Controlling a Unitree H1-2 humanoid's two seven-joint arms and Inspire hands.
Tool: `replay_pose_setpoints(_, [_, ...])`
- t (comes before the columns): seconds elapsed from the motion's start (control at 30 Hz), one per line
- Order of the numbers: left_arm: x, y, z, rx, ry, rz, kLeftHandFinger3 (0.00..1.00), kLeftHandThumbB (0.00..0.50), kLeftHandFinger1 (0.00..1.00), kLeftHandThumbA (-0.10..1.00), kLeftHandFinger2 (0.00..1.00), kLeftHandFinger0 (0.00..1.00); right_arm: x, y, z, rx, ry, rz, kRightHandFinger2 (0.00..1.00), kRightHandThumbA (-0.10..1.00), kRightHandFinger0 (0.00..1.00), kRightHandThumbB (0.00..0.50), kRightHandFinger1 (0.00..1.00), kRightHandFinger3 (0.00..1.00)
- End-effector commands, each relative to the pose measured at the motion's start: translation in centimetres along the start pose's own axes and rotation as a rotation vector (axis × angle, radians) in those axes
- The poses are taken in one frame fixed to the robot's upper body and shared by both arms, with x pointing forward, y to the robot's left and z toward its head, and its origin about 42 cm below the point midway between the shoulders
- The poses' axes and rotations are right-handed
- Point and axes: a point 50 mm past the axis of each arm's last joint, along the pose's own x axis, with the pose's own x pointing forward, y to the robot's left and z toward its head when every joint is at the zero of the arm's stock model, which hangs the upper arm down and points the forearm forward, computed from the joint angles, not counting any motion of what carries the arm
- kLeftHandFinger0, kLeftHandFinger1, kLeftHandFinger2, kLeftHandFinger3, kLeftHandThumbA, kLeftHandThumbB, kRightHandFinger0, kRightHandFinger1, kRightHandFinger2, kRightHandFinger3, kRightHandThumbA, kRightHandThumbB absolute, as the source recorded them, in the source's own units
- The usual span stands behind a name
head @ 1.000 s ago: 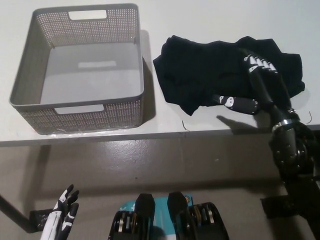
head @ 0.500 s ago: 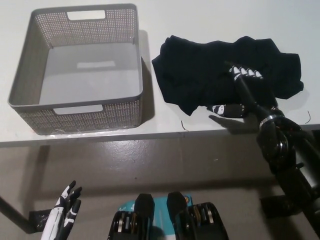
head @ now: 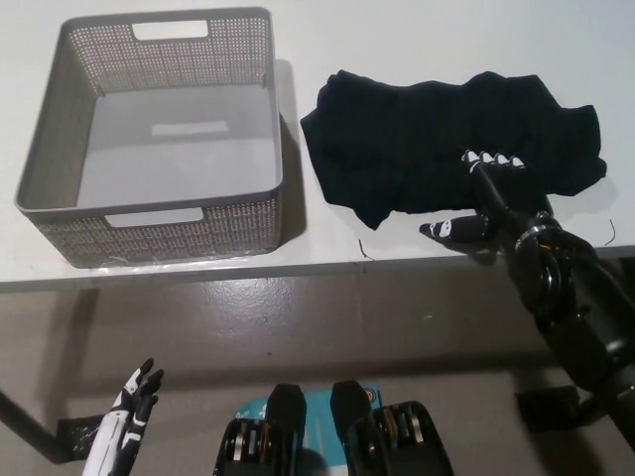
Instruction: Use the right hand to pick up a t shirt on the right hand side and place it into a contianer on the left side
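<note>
Nearest to us, at the lower left, we see the white left hand (head: 127, 428) resting below the table edge, its fingers spread apart and holding nothing. At the right, the black right hand (head: 483, 198) reaches over the near edge of the white table (head: 417, 40). Its fingertips (head: 488, 159) lie on the near part of the shirt (head: 446, 134), with its thumb stretched toward the left along the shirt's near hem; the fingers are apart and we see no cloth gathered between them. The shirt, black and crumpled, lies flat on the right half of the table. To its left, just beside it, stands the grey perforated basket (head: 283, 149), with nothing inside and handle slots in its near and far walls.
</note>
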Motion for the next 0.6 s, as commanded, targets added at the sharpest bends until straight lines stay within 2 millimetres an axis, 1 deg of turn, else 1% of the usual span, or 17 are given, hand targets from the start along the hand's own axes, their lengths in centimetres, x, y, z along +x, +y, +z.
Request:
replay_pose_setpoints(0.0, [0.3,0.8,0.8,0.007,-0.040,-0.003,1.00,0.287,0.95,0.99,0.94,0.96,1.5,-2.9,0.5,-0.022,0.003,-0.070,1.00,1.00,1.00,0.497,1.00,1.00])
replay_pose_setpoints(0.07, [0.3,0.8,0.9,0.008,-0.037,-0.005,1.00,0.292,0.95,0.99,0.94,0.97,1.8,-3.0,0.4,-0.018,0.007,-0.075,1.00,1.00,1.00,0.499,1.00,1.00])
replay_pose_setpoints(0.1, [0.3,0.7,0.9,0.007,-0.036,-0.008,1.00,0.288,0.95,0.98,0.94,0.97,1.8,-3.0,0.3,-0.013,0.010,-0.083,1.00,1.00,1.00,0.489,1.00,1.00])
replay_pose_setpoints(0.13, [0.3,0.6,0.9,0.005,-0.037,-0.011,1.00,0.283,0.95,0.98,0.94,0.97,1.8,-3.1,0.1,-0.002,0.012,-0.096,1.00,1.00,1.00,0.454,1.00,1.00])
replay_pose_setpoints(0.17, [0.2,0.6,0.9,0.003,-0.037,-0.012,1.00,0.283,0.95,0.98,0.94,0.98,1.9,-3.1,0.1,0.006,0.011,-0.103,1.00,1.00,1.00,0.444,1.00,1.00])
replay_pose_setpoints(0.2, [0.2,0.6,0.9,0.003,-0.036,-0.011,1.00,0.281,0.95,0.98,0.94,0.98,2.0,-3.2,0.0,0.049,0.011,-0.134,1.00,1.00,1.00,0.344,1.00,1.00])
replay_pose_setpoints(0.23, [0.2,0.5,0.9,0.002,-0.036,-0.011,1.00,0.280,0.95,0.98,0.94,0.98,2.1,-3.2,-0.1,0.076,0.011,-0.155,1.00,1.00,1.00,0.319,1.00,1.00])
replay_pose_setpoints(0.27, [0.3,0.5,0.9,-0.004,-0.035,-0.011,1.00,0.284,0.95,0.97,0.93,0.98,2.1,-3.2,-0.2,0.152,0.012,-0.196,1.00,0.74,1.00,0.231,1.00,1.00])
replay_pose_setpoints(0.3, [0.3,0.5,0.9,-0.005,-0.035,-0.016,1.00,0.284,0.96,0.97,0.94,0.99,2.0,-3.1,-0.2,0.238,0.010,-0.300,0.86,0.21,0.83,0.145,0.84,0.78])
replay_pose_setpoints(0.33, [0.3,0.4,1.0,-0.003,-0.044,-0.020,1.00,0.273,0.96,0.97,0.94,0.99,1.8,-2.9,-0.3,0.333,0.003,-0.357,0.44,-0.09,0.21,0.148,0.31,0.48])
replay_pose_setpoints(0.37, [0.4,0.5,1.0,-0.001,-0.045,-0.020,1.00,0.276,0.96,0.97,0.94,0.98,1.8,-2.8,-0.3,0.366,-0.010,-0.392,0.30,-0.10,0.04,0.143,0.09,0.34])
replay_pose_setpoints(0.4, [0.4,0.5,1.0,0.001,-0.045,-0.020,1.00,0.276,0.96,0.98,0.94,0.98,1.8,-2.8,-0.3,0.377,-0.015,-0.406,0.37,-0.10,0.00,0.139,0.02,0.41])
replay_pose_setpoints(0.43, [0.5,0.6,1.0,0.002,-0.041,-0.019,1.00,0.277,0.96,0.98,0.94,0.98,1.8,-2.7,-0.4,0.400,-0.020,-0.406,0.38,-0.10,0.00,0.126,0.00,0.41])
replay_pose_setpoints(0.47, [0.5,0.6,1.0,0.003,-0.041,-0.020,1.00,0.277,0.96,0.98,0.94,0.98,1.8,-2.6,-0.5,0.404,-0.020,-0.408,0.41,-0.10,0.00,0.124,0.00,0.46])
replay_pose_setpoints(0.5, [0.5,0.7,1.0,0.011,-0.041,-0.026,1.00,0.270,0.96,0.98,0.94,0.98,1.6,-2.3,-0.7,0.462,0.000,-0.416,0.46,-0.10,0.00,0.140,0.05,0.50])
replay_pose_setpoints(0.53, [0.5,0.7,1.0,0.013,-0.043,-0.027,1.00,0.268,0.96,0.98,0.94,0.98,1.4,-2.1,-1.0,0.487,0.010,-0.428,0.54,-0.10,0.00,0.150,0.13,0.61])
replay_pose_setpoints(0.57, [0.5,0.7,1.0,0.012,-0.043,-0.027,1.00,0.270,0.96,0.98,0.94,0.98,1.4,-2.0,-1.2,0.497,0.020,-0.436,0.58,-0.10,0.00,0.149,0.18,0.68])
